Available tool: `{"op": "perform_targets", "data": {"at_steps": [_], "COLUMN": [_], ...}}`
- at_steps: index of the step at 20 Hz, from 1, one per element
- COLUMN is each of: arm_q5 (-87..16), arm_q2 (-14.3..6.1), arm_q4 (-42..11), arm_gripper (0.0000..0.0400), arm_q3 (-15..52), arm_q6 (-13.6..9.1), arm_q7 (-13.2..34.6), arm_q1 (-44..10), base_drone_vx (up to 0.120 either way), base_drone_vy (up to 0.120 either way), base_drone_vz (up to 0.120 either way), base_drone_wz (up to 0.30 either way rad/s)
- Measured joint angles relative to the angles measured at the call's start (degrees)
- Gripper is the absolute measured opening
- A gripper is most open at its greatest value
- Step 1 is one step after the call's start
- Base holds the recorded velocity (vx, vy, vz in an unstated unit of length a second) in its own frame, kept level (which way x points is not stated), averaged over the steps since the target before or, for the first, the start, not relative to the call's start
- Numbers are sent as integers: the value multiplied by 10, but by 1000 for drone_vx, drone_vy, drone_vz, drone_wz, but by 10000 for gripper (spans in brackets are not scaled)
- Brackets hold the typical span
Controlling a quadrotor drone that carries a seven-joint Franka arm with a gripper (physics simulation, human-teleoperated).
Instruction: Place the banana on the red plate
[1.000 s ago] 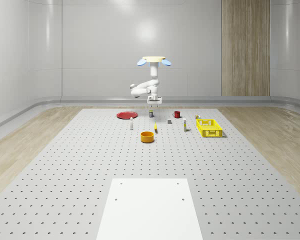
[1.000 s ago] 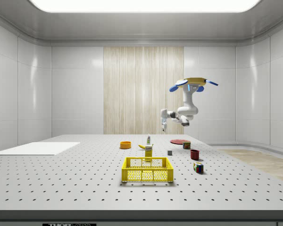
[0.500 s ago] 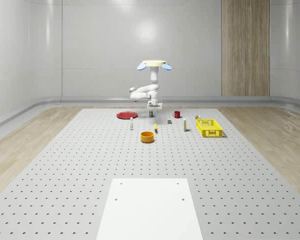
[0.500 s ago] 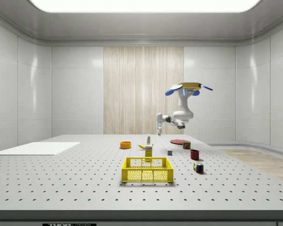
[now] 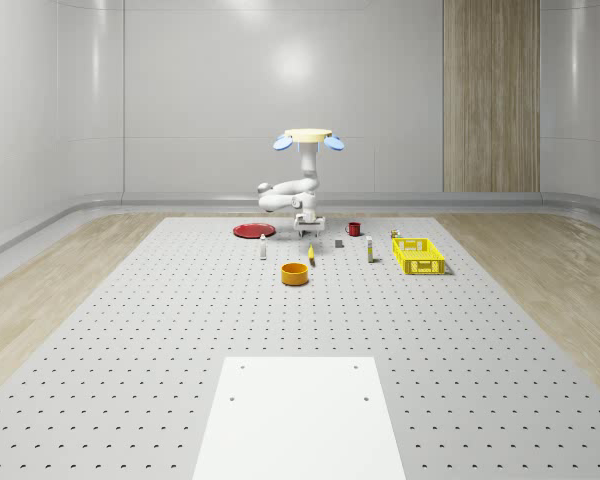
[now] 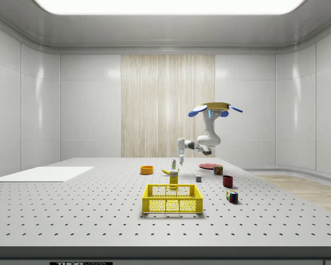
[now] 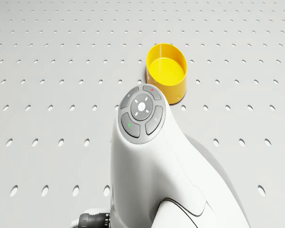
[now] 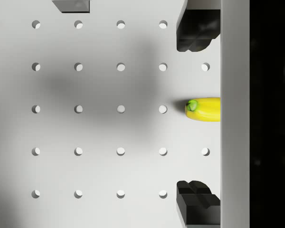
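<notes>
The gripper (image 8: 198, 109) points straight down at the perforated table (image 8: 99, 156), its two dark fingers (image 8: 194, 31) spread wide with nothing between them but the green-tipped end of the banana (image 8: 204, 109), which lies flat on the table below and is not gripped. In the whole-scene view the gripper (image 5: 309, 231) hangs just above the banana (image 5: 311, 254), a small yellow shape lying on the table just right of the orange bowl (image 5: 295, 273). In the side view the gripper (image 6: 180, 160) sits low over the cluster of things, close to the table surface.

The white arm (image 5: 288, 191) bends out to the whole-scene view's left and back down from the drone (image 5: 308, 137), which hovers in the air over the far middle of the table, farther back than the banana and bowl, resting on nothing. In the drone view the arm's (image 7: 152, 156) round button panel shows a small red and a small green mark, and the bowl (image 7: 167, 72) appears yellow beyond it.

The red plate (image 5: 252, 231) lies farther back and to the left of the banana, well apart from it. To the right are a red mug (image 5: 353, 229), a small grey block (image 5: 338, 242) and a yellow basket (image 5: 418, 255). A white mat (image 5: 300, 415) lies at the near edge. A small carton (image 6: 174, 177) stands behind the basket (image 6: 172, 199) in the side view; its label is too small to read.
</notes>
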Motion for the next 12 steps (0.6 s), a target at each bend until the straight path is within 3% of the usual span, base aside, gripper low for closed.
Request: {"op": "perform_targets", "data": {"at_steps": [6, 12], "arm_q5": [6, 11], "arm_q2": [-13, -24], "arm_q4": [1, 1], "arm_gripper": [400, 400], "arm_q3": [3, 5], "arm_q6": [12, 23], "arm_q7": [3, 6], "arm_q1": [-3, -6], "base_drone_vx": [120, 120], "base_drone_vy": [40, 0], "base_drone_vz": [-7, -120], "base_drone_wz": [0, 0]}}
